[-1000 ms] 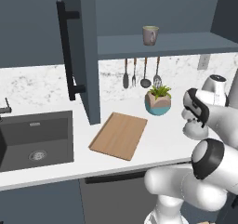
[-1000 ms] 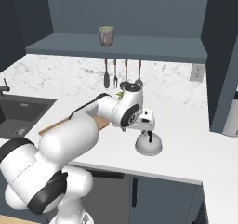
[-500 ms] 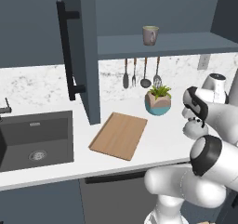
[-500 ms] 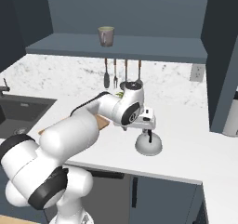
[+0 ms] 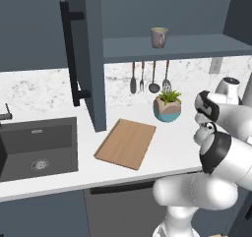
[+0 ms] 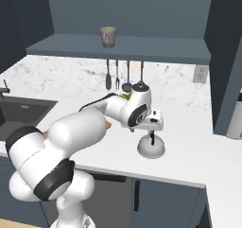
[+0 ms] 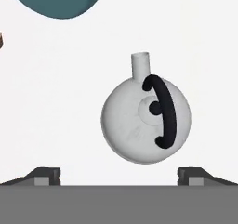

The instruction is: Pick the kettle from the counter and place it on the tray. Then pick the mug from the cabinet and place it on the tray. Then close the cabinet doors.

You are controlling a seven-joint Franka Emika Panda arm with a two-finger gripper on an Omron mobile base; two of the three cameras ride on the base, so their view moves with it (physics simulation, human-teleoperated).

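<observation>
On the white counter [image 6: 198,149], right of the tray [image 5: 126,143], the kettle [image 6: 151,147] sat upright with the gripper [image 6: 152,127] poised directly over its black handle, jaws spread wide and gripping nothing. From the hand camera the kettle [image 7: 146,121] lay between the two fingertips [image 7: 45,176], near the teal plant pot [image 7: 56,0]. The mug [image 5: 159,37] stood on the cabinet [image 5: 211,46] shelf, with one cabinet door [image 5: 88,49] swung open.

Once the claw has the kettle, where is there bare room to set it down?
The tray is bare across its whole top, between the sink and the plant pot. White counter right of the kettle is free too. It is tighter by the pot, under the hanging utensils.
</observation>
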